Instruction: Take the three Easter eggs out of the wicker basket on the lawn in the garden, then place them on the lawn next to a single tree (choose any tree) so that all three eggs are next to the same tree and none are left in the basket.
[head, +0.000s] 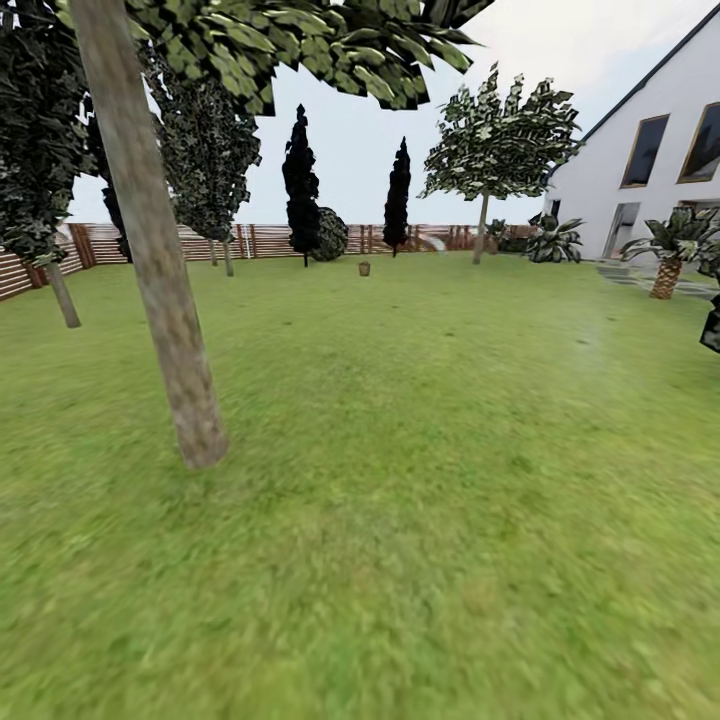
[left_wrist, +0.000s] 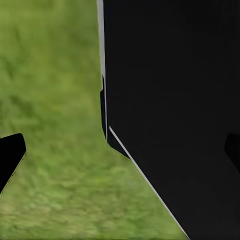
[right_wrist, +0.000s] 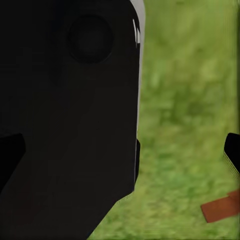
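**Wicker basket far across the lawn, tall tree close at hand**

In the head view a wide lawn of short green grass with yellowish patches (head: 420, 480) runs back to a brown slatted wooden fence (head: 270, 240). A tall tree with a straight bare grey-brown trunk (head: 160, 270) stands near on the left, leaning slightly, its flat green leaves spread across the top of the view. The small brown wicker basket (head: 364, 268) sits on the grass far off, near the fence, between two dark narrow cypresses (head: 300, 185); it is too small to tell what it holds. A second broad-crowned tree (head: 495, 150) rises further right, before a white house (head: 650, 150), with a short palm (head: 668, 255) at the lawn's right edge.

The left wrist view shows a black claw fingertip (left_wrist: 10, 155) over grass beside a large black robot body (left_wrist: 175, 110). The right wrist view shows a dark fingertip (right_wrist: 232, 150) over grass beside another black body panel (right_wrist: 70, 115), with a small reddish-brown object (right_wrist: 220, 209) low on the grass. Whether either claw is apart or together I cannot tell
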